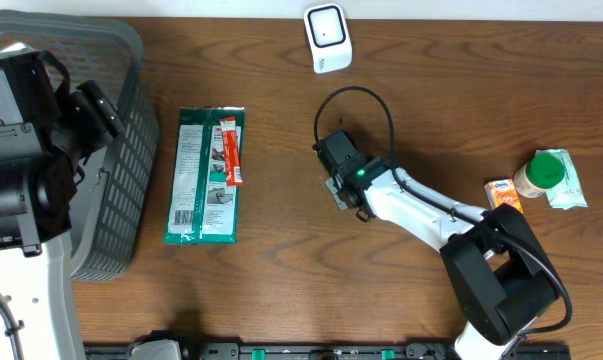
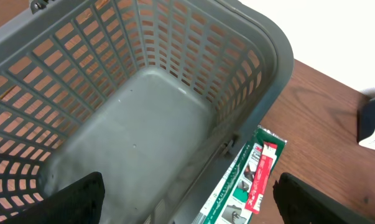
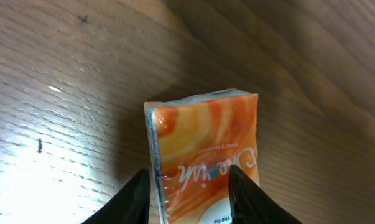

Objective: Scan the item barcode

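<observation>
In the right wrist view an orange packet (image 3: pixel 206 149) with white lettering stands between my right gripper's (image 3: pixel 188 180) dark fingers, which are closing on it just above the wood table. From overhead that right gripper (image 1: pixel 337 188) is at the table's middle, below the white scanner (image 1: pixel 327 38) at the far edge. The packet itself barely shows from above. My left gripper (image 2: pixel 190 196) hangs wide open over the grey basket (image 2: pixel 262 56), with nothing between its fingers.
A green packet (image 1: pixel 205 175) with a red stick pack (image 1: pixel 230 150) on it lies beside the basket (image 1: pixel 131 150). At the right edge stand a small orange box (image 1: pixel 503 193), a green-capped bottle (image 1: pixel 541 172) and a white pack (image 1: pixel 571 190).
</observation>
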### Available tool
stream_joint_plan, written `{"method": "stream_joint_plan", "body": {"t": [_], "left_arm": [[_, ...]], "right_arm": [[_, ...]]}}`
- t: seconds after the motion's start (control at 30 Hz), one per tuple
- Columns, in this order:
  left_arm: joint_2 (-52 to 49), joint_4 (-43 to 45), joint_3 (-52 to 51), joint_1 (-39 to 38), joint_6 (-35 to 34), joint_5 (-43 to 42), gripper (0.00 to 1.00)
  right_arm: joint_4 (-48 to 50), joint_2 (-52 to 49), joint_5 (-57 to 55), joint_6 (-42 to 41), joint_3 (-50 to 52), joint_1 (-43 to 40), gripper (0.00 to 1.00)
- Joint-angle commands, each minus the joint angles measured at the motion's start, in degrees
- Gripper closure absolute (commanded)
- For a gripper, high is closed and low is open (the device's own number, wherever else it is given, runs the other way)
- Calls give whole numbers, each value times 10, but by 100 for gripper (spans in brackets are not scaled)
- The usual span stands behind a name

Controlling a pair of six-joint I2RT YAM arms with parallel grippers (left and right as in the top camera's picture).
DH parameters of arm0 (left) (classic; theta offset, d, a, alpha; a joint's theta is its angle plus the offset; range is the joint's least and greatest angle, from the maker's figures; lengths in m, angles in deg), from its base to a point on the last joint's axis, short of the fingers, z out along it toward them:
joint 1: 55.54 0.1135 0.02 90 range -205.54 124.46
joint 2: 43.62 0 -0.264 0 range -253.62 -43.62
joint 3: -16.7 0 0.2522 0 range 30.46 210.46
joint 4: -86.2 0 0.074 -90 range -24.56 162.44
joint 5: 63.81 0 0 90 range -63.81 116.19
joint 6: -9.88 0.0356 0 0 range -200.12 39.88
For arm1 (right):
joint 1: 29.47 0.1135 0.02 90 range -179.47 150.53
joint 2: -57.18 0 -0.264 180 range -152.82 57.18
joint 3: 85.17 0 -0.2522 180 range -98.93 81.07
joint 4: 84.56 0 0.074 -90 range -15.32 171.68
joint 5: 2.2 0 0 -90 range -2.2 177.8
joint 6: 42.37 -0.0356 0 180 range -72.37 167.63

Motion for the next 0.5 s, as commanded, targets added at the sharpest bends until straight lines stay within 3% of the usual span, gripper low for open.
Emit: {"method": "stream_joint_plan", "body": {"t": [0.0,0.1,0.3,0.37,0.47], "left_arm": [[0,0,3,2,-1,5,12],[0,0,3,2,-1,5,12],[0,0,3,2,-1,5,12],[0,0,3,2,-1,5,12],[0,0,3,2,-1,5,12]], "right_arm": [[17,13,-10,-1,23,4,65],[44,13,-10,-1,43,4,69],[71,13,-10,-1,65,4,87],[69,13,-5,-1,65,4,87],[64,13,16,-1,65,6,80]]}}
